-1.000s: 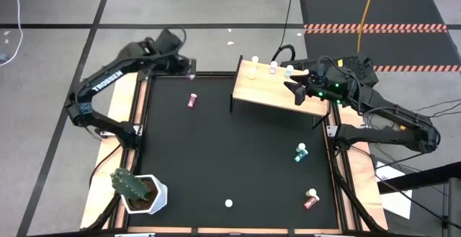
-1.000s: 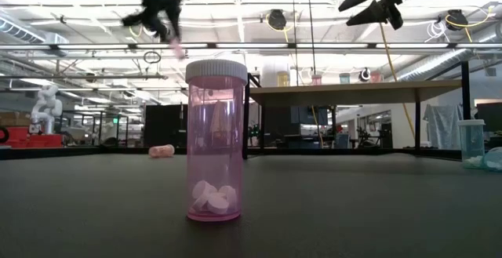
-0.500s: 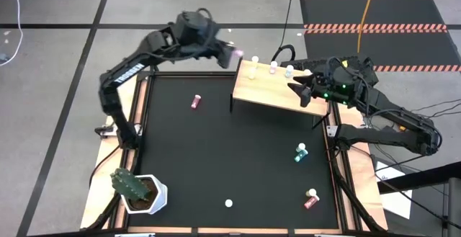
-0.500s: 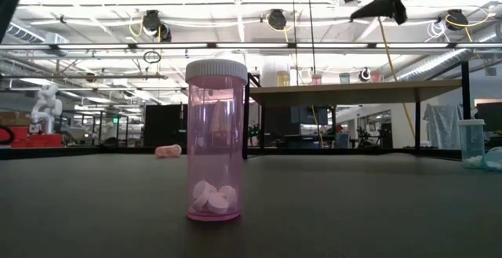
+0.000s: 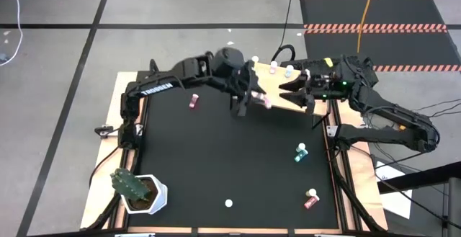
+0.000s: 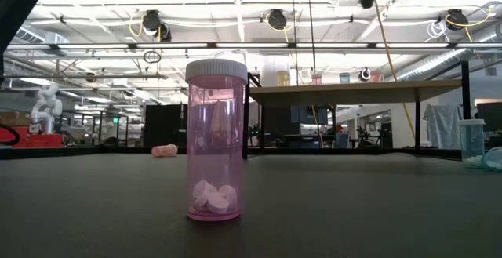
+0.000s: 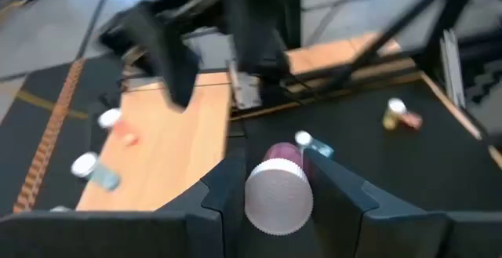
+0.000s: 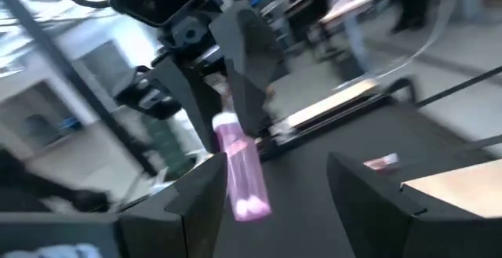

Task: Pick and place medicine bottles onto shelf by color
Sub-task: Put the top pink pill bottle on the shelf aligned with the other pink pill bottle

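The left hand (image 5: 253, 95) is clamped on a small pink white-capped medicine bottle (image 5: 263, 101), held just above the near edge of the light wooden shelf on black legs (image 5: 279, 93), its long axis roughly level and pointing across the board. The right hand (image 5: 294, 93) hovers open over the shelf, just beside it. Half a second ago the left hand was beyond the shelf's far corner.

Pink bottle (image 7: 278, 187) sits clamped in the left gripper (image 5: 258, 99), white cap toward its wrist camera, over the shelf (image 5: 282, 96). Four bottles (image 5: 272, 68) stand along the shelf's far edge. One pink bottle (image 5: 193, 102) lies on the table, another (image 6: 216, 140) stands.
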Tool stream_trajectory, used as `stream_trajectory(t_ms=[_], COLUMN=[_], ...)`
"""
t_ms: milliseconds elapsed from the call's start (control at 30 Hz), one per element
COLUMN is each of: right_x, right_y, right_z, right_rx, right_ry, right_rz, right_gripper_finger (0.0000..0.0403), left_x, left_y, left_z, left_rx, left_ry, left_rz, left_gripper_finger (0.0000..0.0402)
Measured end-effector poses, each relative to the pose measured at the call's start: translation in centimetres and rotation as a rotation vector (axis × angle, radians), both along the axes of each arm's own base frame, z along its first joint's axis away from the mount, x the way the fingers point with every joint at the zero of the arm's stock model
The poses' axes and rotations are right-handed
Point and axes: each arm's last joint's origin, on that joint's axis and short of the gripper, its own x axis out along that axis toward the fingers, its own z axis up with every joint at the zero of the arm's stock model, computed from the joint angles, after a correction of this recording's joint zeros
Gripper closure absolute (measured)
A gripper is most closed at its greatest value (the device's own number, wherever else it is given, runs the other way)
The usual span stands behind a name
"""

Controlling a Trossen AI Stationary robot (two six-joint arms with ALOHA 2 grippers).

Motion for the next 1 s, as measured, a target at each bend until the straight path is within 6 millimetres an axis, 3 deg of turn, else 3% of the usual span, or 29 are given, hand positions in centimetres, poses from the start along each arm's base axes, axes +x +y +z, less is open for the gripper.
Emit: stream_trajectory(t_ms=[200,400,533,700,1000], right_x=[2.9,4.2,4.9,5.3,5.3], right_y=[0.5,1.0,1.0,0.9,0.8], right_z=[-0.9,-1.9,-2.5,-2.8,-2.8], right_rx=[0.033,0.019,0.017,0.024,0.026], right_ry=[0.004,0.057,0.088,0.107,0.107], right_rz=[0.232,0.272,0.233,0.201,0.192], right_gripper_finger=[0.0168,0.0131,0.0130,0.0163,0.0262], left_x=[0.5,0.5,0.4,0.2,0.2], left_y=[-1.1,-1.0,-0.4,0.2,0.4], left_z=[-0.4,-0.5,-0.5,-0.5,-0.5], left_rx=[0.037,0.012,-0.036,-0.083,-0.111], left_ry=[0.009,0.013,0.020,0.030,0.032], left_rz=[-0.052,-0.035,-0.008,0.007,0.018], left_gripper_finger=[0.0282,0.0282,0.0282,0.0282,0.0282])
